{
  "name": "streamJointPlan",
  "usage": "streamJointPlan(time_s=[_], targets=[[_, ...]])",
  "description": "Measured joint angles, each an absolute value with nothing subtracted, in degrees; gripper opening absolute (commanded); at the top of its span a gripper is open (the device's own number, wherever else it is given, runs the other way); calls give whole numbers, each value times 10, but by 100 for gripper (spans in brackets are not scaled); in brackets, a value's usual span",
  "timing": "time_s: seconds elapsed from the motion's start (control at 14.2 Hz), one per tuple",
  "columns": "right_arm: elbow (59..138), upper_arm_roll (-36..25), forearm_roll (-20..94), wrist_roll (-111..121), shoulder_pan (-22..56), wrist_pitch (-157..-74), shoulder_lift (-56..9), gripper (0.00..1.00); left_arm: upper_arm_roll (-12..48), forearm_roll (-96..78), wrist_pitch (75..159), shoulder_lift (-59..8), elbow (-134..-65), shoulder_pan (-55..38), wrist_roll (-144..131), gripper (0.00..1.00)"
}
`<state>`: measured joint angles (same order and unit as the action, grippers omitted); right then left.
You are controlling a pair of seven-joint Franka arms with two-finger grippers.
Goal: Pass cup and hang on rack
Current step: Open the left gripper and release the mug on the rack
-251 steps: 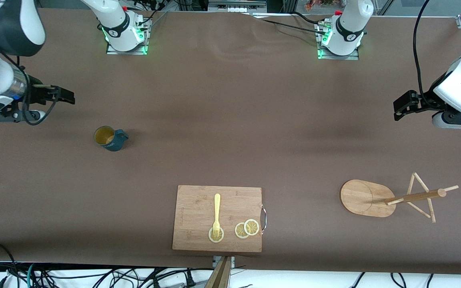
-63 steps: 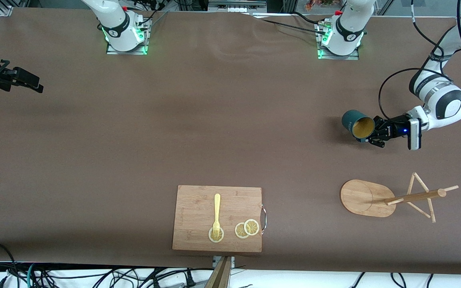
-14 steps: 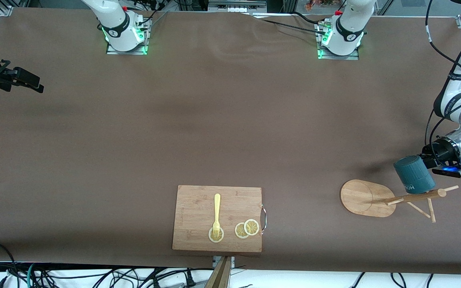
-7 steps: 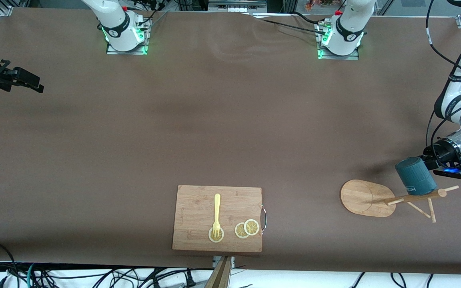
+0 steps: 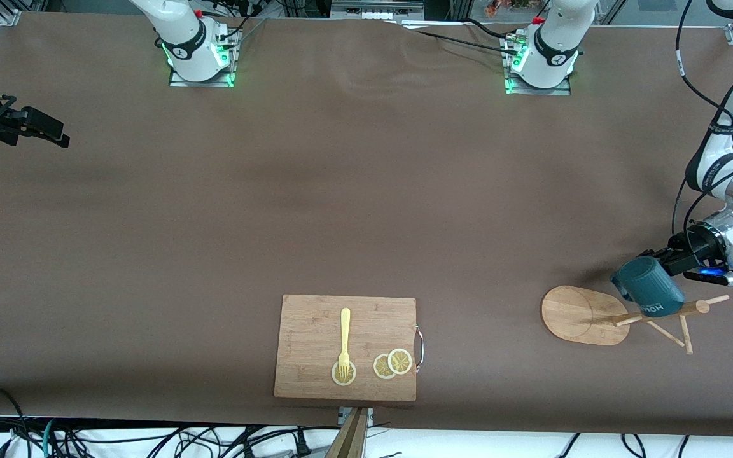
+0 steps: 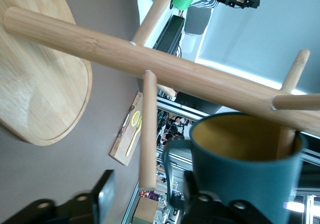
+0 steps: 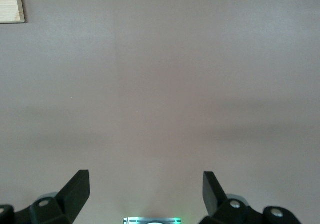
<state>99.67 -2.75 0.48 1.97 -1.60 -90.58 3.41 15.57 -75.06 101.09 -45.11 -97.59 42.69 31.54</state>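
Black fingers of our left gripper point(image 5: 664, 261) stand spread beside the cup point(image 5: 648, 294), dark teal, tan inside, white-lettered, tilted on the rack point(image 5: 621, 314) with its bottom up toward the camera, while our right gripper point(image 5: 53, 132) waits open.

We see a brown table point(image 5: 366, 210). On it, nearest the front camera, lies a cutting board point(image 5: 315, 346). The rack point(image 5: 579, 315) stands on it toward the left arm's end, about as near. The two arm bases point(image 5: 198, 60) sit along the edge farthest from the camera.
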Motion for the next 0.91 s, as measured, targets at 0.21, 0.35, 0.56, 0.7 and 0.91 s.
streamJointPlan(time_s=[0.21,0.35,0.56,0.7,0.91], targets=[[997,-28,5,20,-16,-906,34,100,153,-730,1011,-453,-975,427,316,100],[997,-28,5,20,-16,-906,34,100,150,-691,1009,-455,-969,428,321,100],[997,-28,5,20,-16,-906,34,100,144,-624,959,-455,-947,443,341,100],[997,-28,5,20,-16,-906,34,100,142,-574,942,-455,-939,462,363,100],[997,-28,5,20,-16,-906,34,100,142,-508,917,-453,-913,489,387,100]])
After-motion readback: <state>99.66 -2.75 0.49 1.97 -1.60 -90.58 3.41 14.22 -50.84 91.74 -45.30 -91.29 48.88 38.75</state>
